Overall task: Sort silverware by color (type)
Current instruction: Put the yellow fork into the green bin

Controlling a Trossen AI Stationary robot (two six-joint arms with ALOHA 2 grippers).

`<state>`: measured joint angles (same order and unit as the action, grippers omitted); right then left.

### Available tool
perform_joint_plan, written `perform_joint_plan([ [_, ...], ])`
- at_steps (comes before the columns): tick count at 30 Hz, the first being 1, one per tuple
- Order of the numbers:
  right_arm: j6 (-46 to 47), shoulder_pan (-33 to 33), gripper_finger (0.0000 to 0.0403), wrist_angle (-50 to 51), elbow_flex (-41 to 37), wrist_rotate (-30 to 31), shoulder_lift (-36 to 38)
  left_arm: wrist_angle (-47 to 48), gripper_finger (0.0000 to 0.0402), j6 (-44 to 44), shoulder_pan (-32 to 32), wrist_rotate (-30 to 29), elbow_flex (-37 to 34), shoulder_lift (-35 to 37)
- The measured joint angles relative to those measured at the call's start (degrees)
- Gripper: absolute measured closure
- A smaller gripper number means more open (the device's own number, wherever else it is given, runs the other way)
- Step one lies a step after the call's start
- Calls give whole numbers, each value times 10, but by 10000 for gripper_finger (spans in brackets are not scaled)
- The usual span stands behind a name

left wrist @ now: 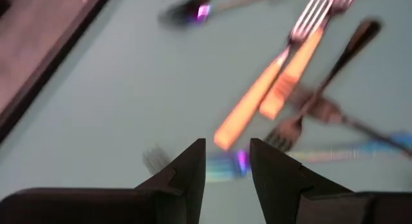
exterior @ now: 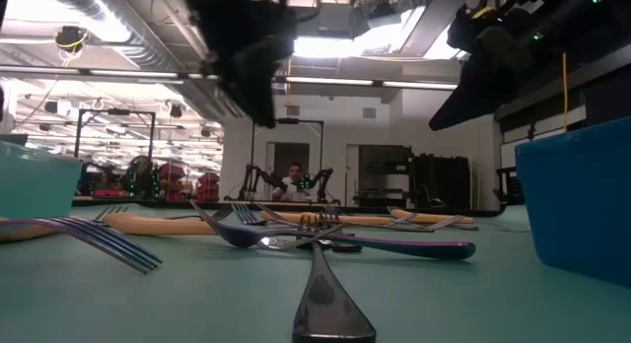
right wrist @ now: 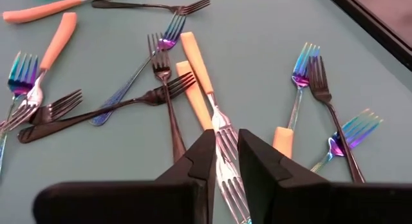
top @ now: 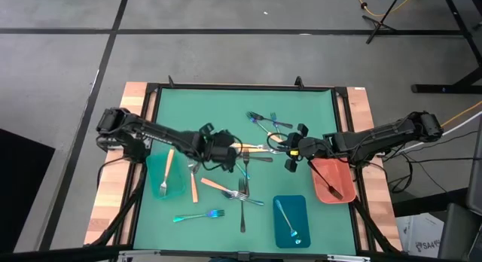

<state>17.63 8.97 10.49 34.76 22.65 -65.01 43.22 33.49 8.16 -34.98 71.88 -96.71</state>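
Silverware lies tangled mid-counter: thin, stiff, slick forks we judge light, best pinched across handles. Left gripper hovers released; right gripper hangs narrowly parted, empty.

Forks mid-mat; trays hold one each.

A robotics lab: more robot arms and exposed ceiling ducts behind.
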Motion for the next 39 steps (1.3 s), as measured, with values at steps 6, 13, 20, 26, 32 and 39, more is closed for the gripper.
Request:
perform_joint_plan([
  [6, 7, 0, 347, 4, 0, 18, 0, -69, 287, -109, -47, 37, -3, 0],
  [13, 32, -39, 347, 4, 0, -1, 0, -237, 287, -192, -115, 143, -76, 0],
  [20, 35, -93, 347, 14, 0, -70, -4, -423, 287, -206, -173, 299, -150, -1],
  [26, 34, -106, 347, 83, 0, -77, -33, -503, 287, -202, -190, 341, -179, 0],
  [32, 33, -105, 347, 112, 0, -79, -81, -503, 287, -202, -188, 343, -181, 0],
  [39, 33, -105, 347, 112, 0, -84, -131, -503, 287, -201, -180, 343, -181, 0],
])
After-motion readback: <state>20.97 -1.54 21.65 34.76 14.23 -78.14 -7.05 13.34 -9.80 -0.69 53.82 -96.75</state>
